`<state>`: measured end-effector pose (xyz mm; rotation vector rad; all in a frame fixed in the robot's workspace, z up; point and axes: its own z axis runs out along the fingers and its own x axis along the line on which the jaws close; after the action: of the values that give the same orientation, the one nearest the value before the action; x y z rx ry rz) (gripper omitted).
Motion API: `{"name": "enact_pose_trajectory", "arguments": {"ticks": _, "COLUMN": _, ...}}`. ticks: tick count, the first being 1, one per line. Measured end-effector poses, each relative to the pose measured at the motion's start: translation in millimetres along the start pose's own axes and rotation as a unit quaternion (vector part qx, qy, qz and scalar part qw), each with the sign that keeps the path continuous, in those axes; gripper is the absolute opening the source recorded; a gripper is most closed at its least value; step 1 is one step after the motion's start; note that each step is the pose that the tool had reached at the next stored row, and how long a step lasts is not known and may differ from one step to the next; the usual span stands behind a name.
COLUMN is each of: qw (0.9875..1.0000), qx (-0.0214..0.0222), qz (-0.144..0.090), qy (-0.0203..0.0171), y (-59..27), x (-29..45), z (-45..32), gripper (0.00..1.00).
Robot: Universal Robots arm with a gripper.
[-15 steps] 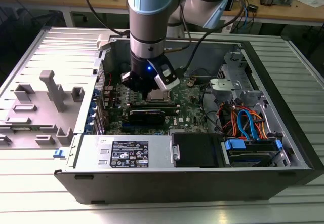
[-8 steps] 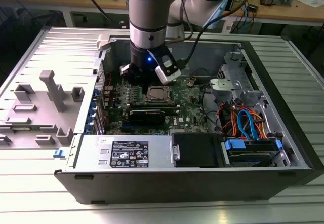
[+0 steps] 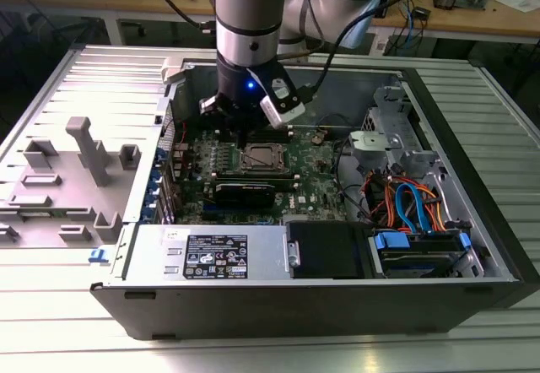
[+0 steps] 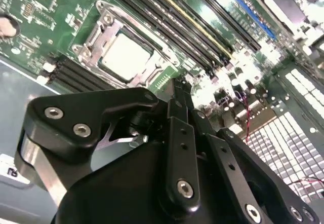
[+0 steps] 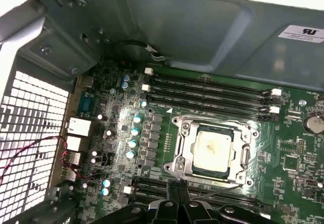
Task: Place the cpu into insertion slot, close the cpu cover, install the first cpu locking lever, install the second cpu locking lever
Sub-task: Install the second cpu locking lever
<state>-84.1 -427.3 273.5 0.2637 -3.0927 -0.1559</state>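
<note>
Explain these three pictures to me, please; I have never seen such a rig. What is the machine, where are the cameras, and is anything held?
The machine is a robot arm reaching into an open computer case that lies on a ribbed metal table. The exterior view looks on from outside; both wrist views come from cameras riding on the arm. Its gripper hangs just above the green circuit board, close to the insertion slot. The cpu already sits in that slot, with the cpu cover lying down flat around it. The fingers are together with nothing between them. Long memory slots run beside the socket.
</note>
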Motion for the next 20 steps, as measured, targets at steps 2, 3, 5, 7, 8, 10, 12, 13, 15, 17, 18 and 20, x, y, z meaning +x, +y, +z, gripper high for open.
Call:
{"name": "enact_pose_trajectory", "arguments": {"ticks": 2, "qw": 1.0000, "qx": 0.0002, "qz": 0.000, "qy": 0.0021, "y": -1.4, "x": -7.7, "z": 0.3, "gripper": 0.11}}
{"name": "enact_pose_trajectory", "arguments": {"ticks": 3, "qw": 1.0000, "qx": 0.0001, "qz": 0.000, "qy": 0.0024, "y": -1.9, "x": -10.4, "z": 0.8, "gripper": 0.11}}
{"name": "enact_pose_trajectory", "arguments": {"ticks": 5, "qw": 1.0000, "qx": 0.0002, "qz": 0.000, "qy": 0.0032, "y": -3.7, "x": -13.3, "z": 2.6, "gripper": 0.11}}
{"name": "enact_pose_trajectory", "arguments": {"ticks": 7, "qw": 1.0000, "qx": 0.0000, "qz": 0.000, "qy": 0.0038, "y": -7.4, "x": -13.5, "z": 5.0, "gripper": 0.11}}
{"name": "enact_pose_trajectory", "arguments": {"ticks": 8, "qw": 1.0000, "qx": -0.0001, "qz": 0.001, "qy": 0.0039, "y": -9.9, "x": -15.7, "z": 9.1, "gripper": 0.11}}
{"name": "enact_pose_trajectory", "arguments": {"ticks": 10, "qw": 1.0000, "qx": -0.0001, "qz": 0.002, "qy": 0.0040, "y": -12.5, "x": -21.2, "z": 16.2, "gripper": 0.11}}
{"name": "enact_pose_trajectory", "arguments": {"ticks": 12, "qw": 1.0000, "qx": -0.0002, "qz": 0.003, "qy": 0.0041, "y": -14.1, "x": -21.6, "z": 19.5, "gripper": 0.11}}
{"name": "enact_pose_trajectory", "arguments": {"ticks": 13, "qw": 1.0000, "qx": -0.0002, "qz": 0.003, "qy": 0.0042, "y": -15.0, "x": -21.7, "z": 21.0, "gripper": 0.11}}
{"name": "enact_pose_trajectory", "arguments": {"ticks": 15, "qw": 1.0000, "qx": -0.0004, "qz": 0.003, "qy": 0.0050, "y": -16.7, "x": -21.7, "z": 25.2, "gripper": 0.11}}
{"name": "enact_pose_trajectory", "arguments": {"ticks": 17, "qw": 1.0000, "qx": -0.0011, "qz": 0.004, "qy": 0.0061, "y": -18.5, "x": -21.2, "z": 29.1, "gripper": 0.11}}
{"name": "enact_pose_trajectory", "arguments": {"ticks": 18, "qw": 1.0000, "qx": -0.0023, "qz": 0.003, "qy": 0.0061, "y": -18.8, "x": -20.2, "z": 30.7, "gripper": 0.11}}
{"name": "enact_pose_trajectory", "arguments": {"ticks": 20, "qw": 1.0000, "qx": -0.0062, "qz": 0.003, "qy": 0.0056, "y": -18.8, "x": -15.8, "z": 32.5, "gripper": 0.11}}
